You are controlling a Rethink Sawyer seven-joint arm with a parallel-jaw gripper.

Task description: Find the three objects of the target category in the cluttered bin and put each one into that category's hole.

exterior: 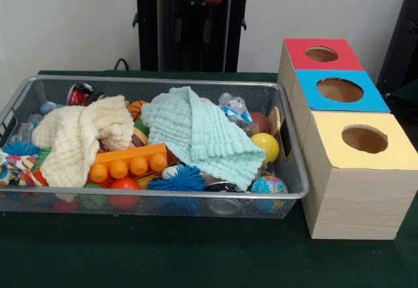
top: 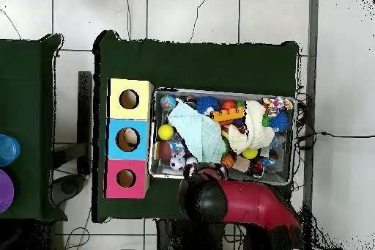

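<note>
The silver wire-mesh bin (exterior: 163, 193) stands on the green table, heaped with toys; in the overhead view (top: 220, 92) it lies right of the boxes. One spotted ruffled fabric piece (exterior: 16, 169) lies in the bin's front left corner, which is the top right corner in the overhead view (top: 277, 104). The other two pieces are hidden. The yellow-faced box (exterior: 359, 170) stands right of the bin, its round hole (exterior: 364, 138) facing up and also showing in the overhead view (top: 129, 99). The red and black arm (top: 234, 199) hangs over the bin's robot-side rim. The gripper itself shows at the top of the front view.
A mint-green waffle cloth (exterior: 196, 134) and a cream cloth (exterior: 78, 138) cover much of the clutter. An orange brick (exterior: 127, 162), balls and bottles lie around them. Blue-faced (exterior: 339, 90) and red-faced (exterior: 321, 54) boxes stand behind the yellow one.
</note>
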